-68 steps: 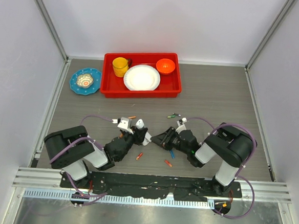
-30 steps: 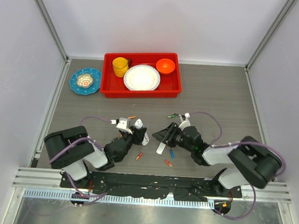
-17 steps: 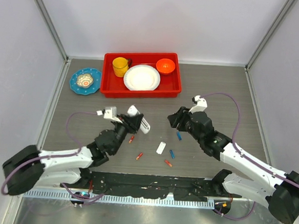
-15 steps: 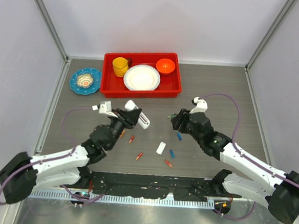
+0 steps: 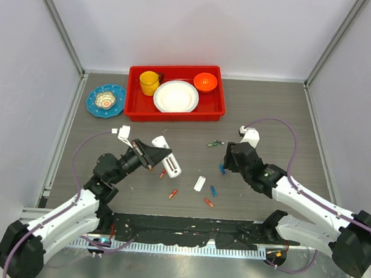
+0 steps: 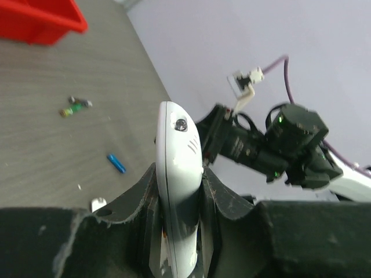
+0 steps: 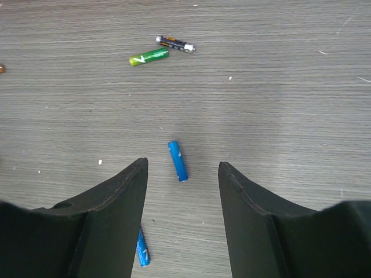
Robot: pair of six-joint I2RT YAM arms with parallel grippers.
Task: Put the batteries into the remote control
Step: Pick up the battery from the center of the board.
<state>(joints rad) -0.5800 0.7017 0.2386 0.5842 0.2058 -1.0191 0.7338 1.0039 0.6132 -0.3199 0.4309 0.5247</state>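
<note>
The grey table [image 5: 270, 113] carries a red tray [image 5: 174, 116] well beyond both end effectors, with a white plate [image 5: 176, 96], a yellow cup [image 5: 149, 82] and an orange bowl [image 5: 205, 82] inside it. The left end effector [image 5: 151, 156] is clenched on the white remote control [image 5: 167, 158]. It grips the lower part edge-on, so the top end juts out past the fingertips, clear of the table. The right end effector [image 5: 228, 162] is spread wide and holds nothing. It hangs low over 1 blue battery [image 7: 178, 160], which lies on the table between its 2 fingers [image 7: 116, 202] and touches neither. A small white cover piece [image 5: 199, 183] lies between the 2 end effectors. Farther out from the right end effector, a green battery [image 7: 149, 56] and a dark battery [image 7: 175, 43] lie nearly end to end. A 2nd blue battery [image 7: 142, 253] sits nearer the arm bases, beside 1 finger. 3 orange-red batteries [image 5: 173, 193] lie scattered nearer the arm bases than either end effector.
</note>
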